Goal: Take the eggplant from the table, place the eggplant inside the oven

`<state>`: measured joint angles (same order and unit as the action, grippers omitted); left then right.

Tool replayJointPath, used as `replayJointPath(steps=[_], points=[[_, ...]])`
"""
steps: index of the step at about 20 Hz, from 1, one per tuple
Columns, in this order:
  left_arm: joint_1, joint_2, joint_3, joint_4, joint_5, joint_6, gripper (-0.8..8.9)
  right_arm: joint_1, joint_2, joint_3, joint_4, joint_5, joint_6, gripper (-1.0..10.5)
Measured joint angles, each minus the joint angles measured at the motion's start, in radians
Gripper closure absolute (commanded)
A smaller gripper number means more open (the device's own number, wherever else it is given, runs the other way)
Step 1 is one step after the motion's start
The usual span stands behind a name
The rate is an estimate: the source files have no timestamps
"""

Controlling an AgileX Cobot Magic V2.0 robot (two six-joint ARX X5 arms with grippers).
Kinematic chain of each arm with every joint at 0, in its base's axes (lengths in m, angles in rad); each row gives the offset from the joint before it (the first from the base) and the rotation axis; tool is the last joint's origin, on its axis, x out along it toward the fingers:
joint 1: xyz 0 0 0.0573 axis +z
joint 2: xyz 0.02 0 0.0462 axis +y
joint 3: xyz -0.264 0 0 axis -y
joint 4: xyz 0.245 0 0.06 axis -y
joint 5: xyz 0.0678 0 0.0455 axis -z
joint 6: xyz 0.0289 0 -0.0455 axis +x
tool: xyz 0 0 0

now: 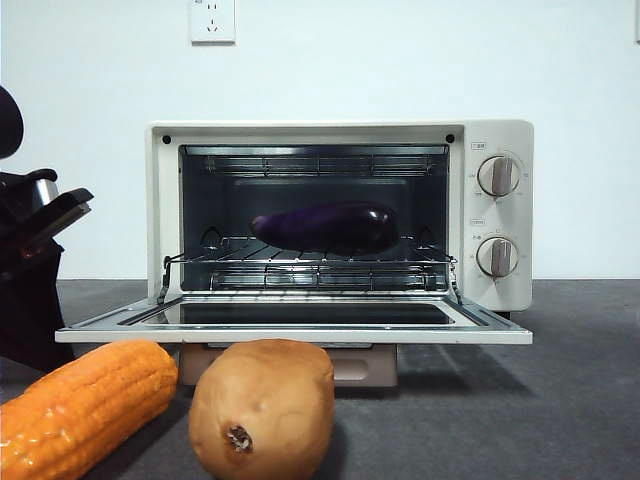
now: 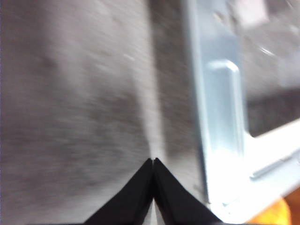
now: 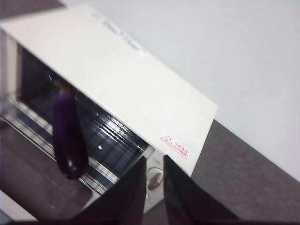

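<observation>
One eggplant [image 1: 325, 226] inside oven [image 1: 340, 140]

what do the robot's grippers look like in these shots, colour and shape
Both grippers have two matte black jaws that taper to points. The left gripper shows flat, wedge-shaped jaws with smooth faces. The right gripper shows the same black, angular, blade-like jaws. In the front view an arm at the edge is black with a shiny metal part. No cables or markings are visible.
</observation>
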<state>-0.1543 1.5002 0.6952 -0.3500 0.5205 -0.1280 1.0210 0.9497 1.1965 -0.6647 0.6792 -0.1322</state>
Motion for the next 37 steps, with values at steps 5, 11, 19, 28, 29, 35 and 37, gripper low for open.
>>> replayJointPath(steps=[5, 11, 19, 28, 29, 35, 37], points=[[0.000, 0.028, 0.000, 0.003, 0.091, 0.026, 8.10, 0.000, -0.083, 0.000, 0.000, -0.029, 0.012, 9.4], [0.027, 0.047, 0.000, 0.004, 0.182, 0.042, 8.10, 0.000, -0.144, 0.000, -0.001, -0.029, 0.029, 9.4], [0.094, 0.049, -0.001, 0.084, 0.428, 0.044, 8.10, 0.000, -0.157, 0.000, -0.022, -0.029, 0.034, 9.4], [0.124, 0.049, 0.043, 0.385, 0.624, -0.108, 8.10, 0.000, -0.155, 0.000, -0.100, -0.054, 0.068, 9.4], [0.124, 0.049, 0.064, 0.423, 0.623, -0.142, 8.10, 0.000, -0.155, 0.000, -0.110, -0.074, 0.074, 9.4], [0.127, 0.051, 0.220, 0.565, 0.632, -0.329, 8.10, 0.000, -0.149, 0.000, -0.177, -0.209, 0.089, 9.4], [0.127, 0.042, 0.264, 0.570, 0.631, -0.370, 8.09, 0.000, -0.139, 0.000, -0.212, -0.241, 0.089, 9.4]])
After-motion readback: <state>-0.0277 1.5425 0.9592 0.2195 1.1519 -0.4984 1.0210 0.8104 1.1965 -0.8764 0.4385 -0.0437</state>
